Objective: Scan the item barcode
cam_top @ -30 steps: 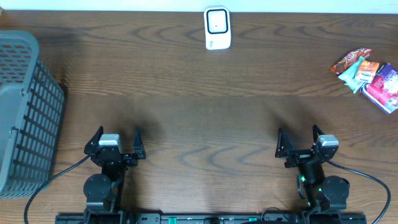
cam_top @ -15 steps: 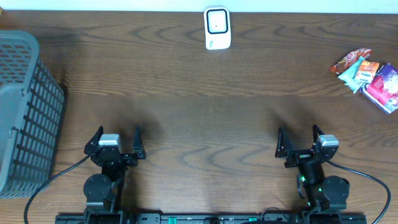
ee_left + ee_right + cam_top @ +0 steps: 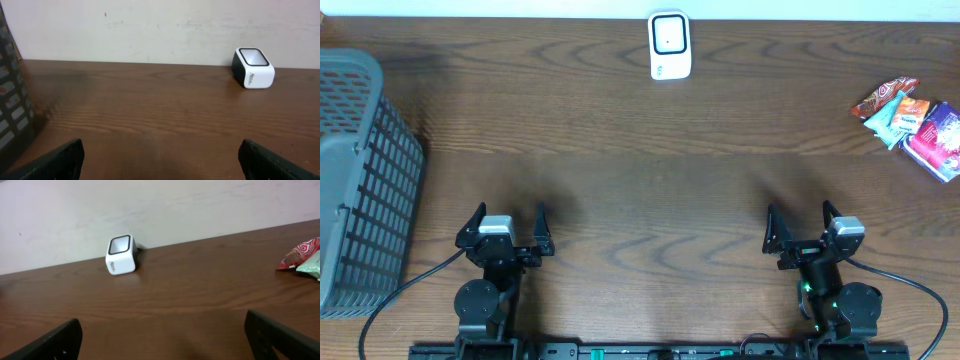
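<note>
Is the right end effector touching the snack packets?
Apart. The overhead view shows a wide stretch of bare table between the open right end effector and the packets at the right edge.

The right tool has its two dark fingers spread wide at the bottom corners, with nothing between them but bare brown wood-grain worktop. Far ahead of the tool and a little to its left, a white cube-shaped barcode scanner with a dark-framed window on top stands on the worktop, close to the pale wall. Ahead and far to the tool's right, a red snack packet lies touching a pale green packet, both cut off by the edge
</note>
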{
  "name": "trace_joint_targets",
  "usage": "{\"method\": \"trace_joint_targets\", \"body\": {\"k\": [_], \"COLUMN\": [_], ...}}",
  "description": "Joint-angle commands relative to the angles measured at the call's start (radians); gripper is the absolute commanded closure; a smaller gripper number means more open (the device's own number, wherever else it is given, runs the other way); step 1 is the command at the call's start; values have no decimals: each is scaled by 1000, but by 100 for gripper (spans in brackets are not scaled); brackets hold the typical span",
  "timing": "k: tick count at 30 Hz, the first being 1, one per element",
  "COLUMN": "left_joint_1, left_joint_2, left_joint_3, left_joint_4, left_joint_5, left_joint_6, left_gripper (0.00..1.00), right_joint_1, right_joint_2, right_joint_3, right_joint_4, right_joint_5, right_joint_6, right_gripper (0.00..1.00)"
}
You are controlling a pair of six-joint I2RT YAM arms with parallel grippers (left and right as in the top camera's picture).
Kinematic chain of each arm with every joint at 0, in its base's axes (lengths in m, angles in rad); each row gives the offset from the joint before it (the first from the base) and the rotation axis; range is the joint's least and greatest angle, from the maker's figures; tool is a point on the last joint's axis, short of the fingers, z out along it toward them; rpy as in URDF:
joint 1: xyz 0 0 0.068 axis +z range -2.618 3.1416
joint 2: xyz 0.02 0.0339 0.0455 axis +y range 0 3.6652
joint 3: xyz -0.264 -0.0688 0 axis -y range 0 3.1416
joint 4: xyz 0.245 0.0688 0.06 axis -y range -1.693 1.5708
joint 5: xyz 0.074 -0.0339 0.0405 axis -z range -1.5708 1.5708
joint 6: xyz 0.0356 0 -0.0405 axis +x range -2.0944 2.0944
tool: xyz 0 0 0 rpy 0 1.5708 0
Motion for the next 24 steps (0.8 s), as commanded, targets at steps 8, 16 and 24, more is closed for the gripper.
{"method": "trace_joint_targets", "body": {"k": [8,16,24], "left_joint_1": [-4,-4,-4], "left_joint_2": [-6,-6,-6], "left_joint_3": [-17,-17,-17], "left_joint_4": [-37,-36,-36], "left_joint_5": [-9,-9,-9], "left_joint_6": [-8,-8,-8], "left_gripper": [2,2,2], "right_joint_1": [5,5,5], "right_joint_2": [-7,-7,-7], "right_joint_3": [-2,-2,-2], "right_joint_4": [-4,-7,-8], "right_joint_5": [13,23,23], "right_joint_6": [-15,-106,-160], "right_gripper": [1,1,1]}}
